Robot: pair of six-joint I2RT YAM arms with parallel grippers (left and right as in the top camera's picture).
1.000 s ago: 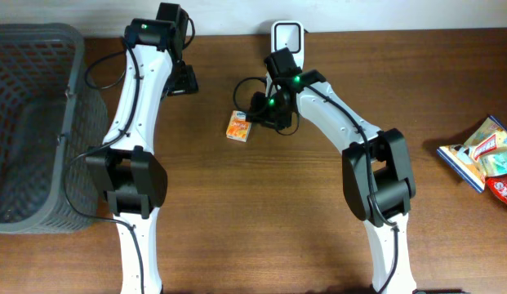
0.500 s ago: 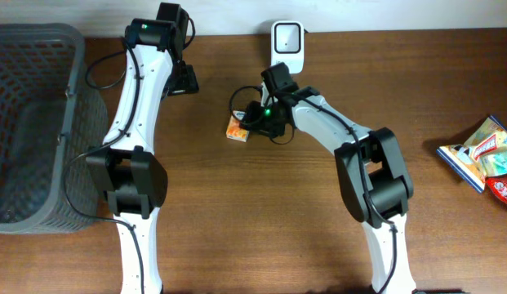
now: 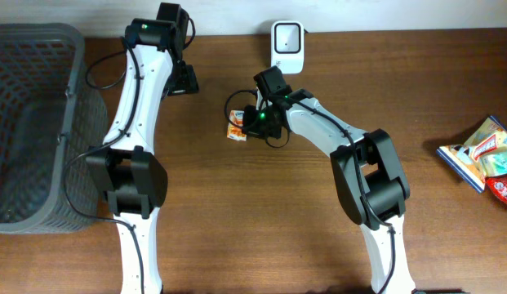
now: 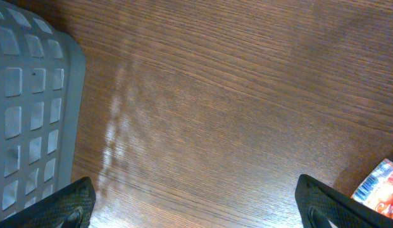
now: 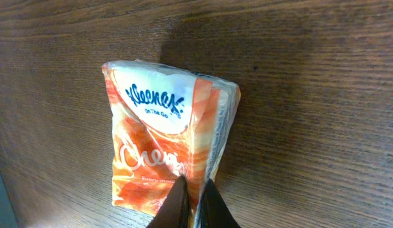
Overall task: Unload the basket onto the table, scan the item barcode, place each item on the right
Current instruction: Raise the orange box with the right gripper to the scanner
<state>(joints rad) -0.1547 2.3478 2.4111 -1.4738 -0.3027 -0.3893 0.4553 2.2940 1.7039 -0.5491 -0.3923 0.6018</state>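
orange, glossy, soft kleenex pack [image 5: 164,145], "on the go" printed; right gripper [image 5: 193,202] pinches its edge; left gripper [image 4: 199,206] jaws wide apart.

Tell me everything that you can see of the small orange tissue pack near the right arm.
The small orange and white soft plastic tissue pack carries blue Kleenex lettering on a white patch, with white script below. Its wrapper looks creased along one ridge. It appears to rest on the brown wooden table, about midway across its width. The right pincer is shut on its edge, pinching the wrapper there.
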